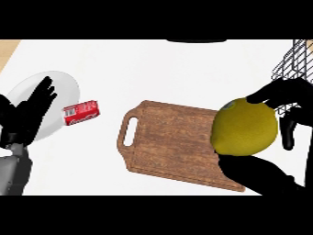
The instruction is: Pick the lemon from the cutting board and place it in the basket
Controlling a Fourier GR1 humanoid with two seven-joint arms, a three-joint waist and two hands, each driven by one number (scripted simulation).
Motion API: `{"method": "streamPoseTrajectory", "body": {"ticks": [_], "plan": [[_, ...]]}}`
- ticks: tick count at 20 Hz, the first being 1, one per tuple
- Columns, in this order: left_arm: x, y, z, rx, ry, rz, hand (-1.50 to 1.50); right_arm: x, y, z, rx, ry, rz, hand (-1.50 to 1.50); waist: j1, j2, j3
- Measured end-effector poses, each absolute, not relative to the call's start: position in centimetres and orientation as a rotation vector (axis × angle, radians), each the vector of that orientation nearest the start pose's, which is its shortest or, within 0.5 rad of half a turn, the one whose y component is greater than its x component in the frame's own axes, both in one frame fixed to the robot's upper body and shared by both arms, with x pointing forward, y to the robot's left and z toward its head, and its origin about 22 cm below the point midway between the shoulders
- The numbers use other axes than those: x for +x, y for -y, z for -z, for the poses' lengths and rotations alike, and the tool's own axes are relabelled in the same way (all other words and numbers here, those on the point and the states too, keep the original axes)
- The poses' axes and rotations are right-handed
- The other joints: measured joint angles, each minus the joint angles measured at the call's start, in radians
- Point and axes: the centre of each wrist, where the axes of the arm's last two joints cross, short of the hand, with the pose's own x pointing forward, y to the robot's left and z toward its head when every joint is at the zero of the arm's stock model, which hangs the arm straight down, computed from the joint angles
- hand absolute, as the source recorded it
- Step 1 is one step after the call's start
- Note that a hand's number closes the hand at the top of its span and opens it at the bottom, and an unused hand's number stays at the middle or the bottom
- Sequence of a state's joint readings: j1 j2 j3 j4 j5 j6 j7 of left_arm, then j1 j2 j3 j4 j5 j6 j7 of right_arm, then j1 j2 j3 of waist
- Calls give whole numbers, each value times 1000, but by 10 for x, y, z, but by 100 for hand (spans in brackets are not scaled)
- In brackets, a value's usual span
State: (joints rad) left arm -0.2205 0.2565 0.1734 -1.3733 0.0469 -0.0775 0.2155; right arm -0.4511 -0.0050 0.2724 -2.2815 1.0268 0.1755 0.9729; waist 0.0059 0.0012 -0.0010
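Far left, mid-frame: left hand resting, fingers straight and spread, pointing up, overlapping a white plate. Just right of the plate, a small red can on its side on the white counter. Centre: wooden cutting board with a handle slot at its left end, bare on top. Right of centre: lemon over the board's right edge, held in the right hand, fingers and thumb curled round it. Upper right corner: wire basket, partly out of frame.
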Motion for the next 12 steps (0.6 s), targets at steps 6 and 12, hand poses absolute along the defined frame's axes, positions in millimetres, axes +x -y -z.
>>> {"method": "streamPoseTrajectory", "body": {"ticks": [6,12], "plan": [[297,-314,-38,193,1387,77,0,238,172,-259,-1055,1638,-240,150,-2,0,0],[288,-313,-35,198,1384,75,0,270,223,-263,-1169,1553,-206,150,-2,-1,1]]}}
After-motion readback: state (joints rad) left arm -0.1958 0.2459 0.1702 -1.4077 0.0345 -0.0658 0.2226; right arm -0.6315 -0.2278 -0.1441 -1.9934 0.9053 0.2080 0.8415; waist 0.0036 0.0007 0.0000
